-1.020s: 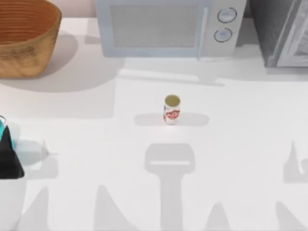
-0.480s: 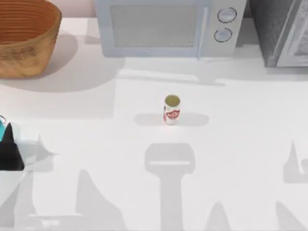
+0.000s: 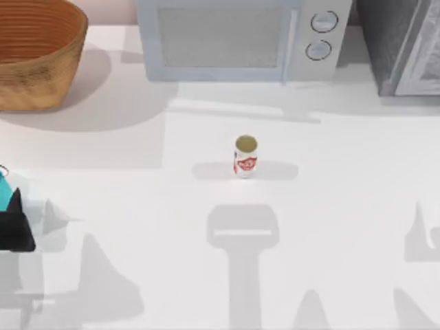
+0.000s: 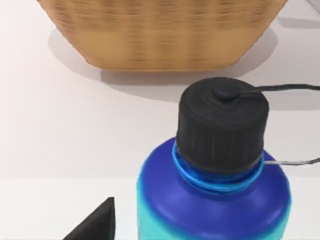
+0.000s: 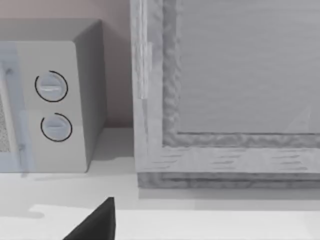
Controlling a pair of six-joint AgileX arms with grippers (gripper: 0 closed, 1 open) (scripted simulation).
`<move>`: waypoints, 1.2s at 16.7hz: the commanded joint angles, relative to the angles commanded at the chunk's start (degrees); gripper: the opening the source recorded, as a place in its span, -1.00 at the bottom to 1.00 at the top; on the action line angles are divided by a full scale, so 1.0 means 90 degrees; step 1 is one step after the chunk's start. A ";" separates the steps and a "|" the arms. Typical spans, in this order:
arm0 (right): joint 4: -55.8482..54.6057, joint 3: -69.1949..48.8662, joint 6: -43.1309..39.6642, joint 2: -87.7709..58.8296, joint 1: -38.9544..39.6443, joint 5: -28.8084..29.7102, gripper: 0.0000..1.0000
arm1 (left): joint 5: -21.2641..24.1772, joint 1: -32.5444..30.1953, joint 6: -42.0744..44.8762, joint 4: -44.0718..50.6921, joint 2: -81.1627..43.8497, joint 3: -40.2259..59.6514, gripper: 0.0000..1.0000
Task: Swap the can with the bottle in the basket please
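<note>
Left gripper at table's left edge, open beside bottle, clear of basket (back-left corner). Can upright mid-table. Judged step: reaching to grasp bottle. Next: grip bottle, put it in basket. Right gripper's opening: cannot tell.
</note>
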State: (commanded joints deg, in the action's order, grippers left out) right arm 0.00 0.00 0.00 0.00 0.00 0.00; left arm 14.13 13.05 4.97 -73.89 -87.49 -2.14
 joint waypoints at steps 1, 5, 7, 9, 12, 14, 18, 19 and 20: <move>0.0000 0.0000 0.0000 0.0000 0.0000 0.0000 1.00 | 0.0050 0.0044 0.0020 -0.0261 -0.0311 -0.0002 1.00; 0.0000 0.0000 0.0000 0.0000 0.0000 0.0000 1.00 | 0.0188 0.0174 0.0085 -0.1015 -0.1229 -0.0002 1.00; 0.0000 0.0000 0.0000 0.0000 0.0000 0.0000 1.00 | 0.0215 0.0203 0.0100 -0.1173 -0.1423 -0.0002 1.00; 0.0000 0.0000 0.0000 0.0000 0.0000 0.0000 1.00 | 0.0219 0.0208 0.0102 -0.1198 -0.1453 -0.0001 1.00; 0.0000 0.0000 0.0000 0.0000 0.0000 0.0000 1.00 | 0.0214 0.0186 0.0099 -0.1185 -0.1438 0.0005 1.00; 0.0000 0.0000 0.0000 0.0000 0.0000 0.0000 1.00 | 0.0168 0.0151 0.0084 -0.1205 -0.1550 0.0114 1.00; 0.0000 0.0000 0.0000 0.0000 0.0000 0.0000 1.00 | -0.0093 -0.0136 -0.0006 -0.1289 -0.2472 0.0946 1.00; 0.0000 0.0000 0.0000 0.0000 0.0000 0.0000 1.00 | -0.0162 -0.0212 -0.0030 -0.1304 -0.2688 0.1161 1.00; 0.0000 0.0000 0.0000 0.0000 0.0000 0.0000 1.00 | -0.0217 -0.0273 -0.0049 -0.1313 -0.2836 0.1309 1.00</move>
State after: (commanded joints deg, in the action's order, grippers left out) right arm 0.00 0.00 0.00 0.00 0.00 0.00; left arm 12.18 10.59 4.53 -85.70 -113.01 9.65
